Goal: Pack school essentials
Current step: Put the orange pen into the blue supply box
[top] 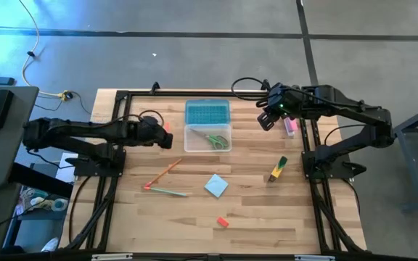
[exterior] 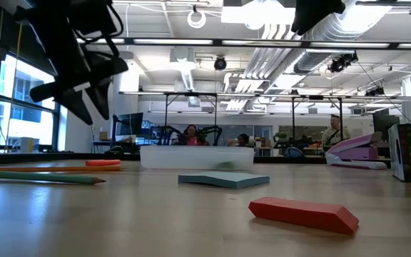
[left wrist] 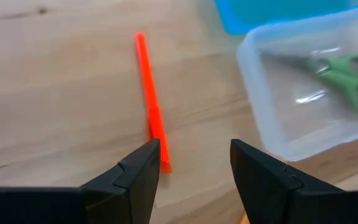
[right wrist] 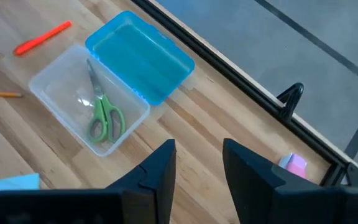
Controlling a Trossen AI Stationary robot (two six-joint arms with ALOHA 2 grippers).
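An orange-red pen (left wrist: pixel 148 93) lies flat on the wooden table, left of a clear box (top: pixel 207 138). Green-handled scissors (right wrist: pixel 103 115) lie in the box, and its blue lid (top: pixel 207 112) lies open at the far side. My left gripper (left wrist: pixel 194 149) hovers open, slanting down over the pen's near end, which lies just beside one finger (left wrist: pixel 143 171); nothing is between the fingers. My right gripper (right wrist: pixel 197 152) hangs open and empty high over the table's far right (top: pixel 267 119). Nearer lie two pencils (top: pixel 165 181), a light-blue notepad (top: pixel 216 185), a red eraser (top: pixel 223 222) and a box of crayons.
A pink bar-shaped item (top: pixel 290 127) lies by the far right edge, below my right gripper. A dark frame (top: pixel 122 98) rims the table. In the low view, people sit in the room beyond the table. Bare wood shows at the near left.
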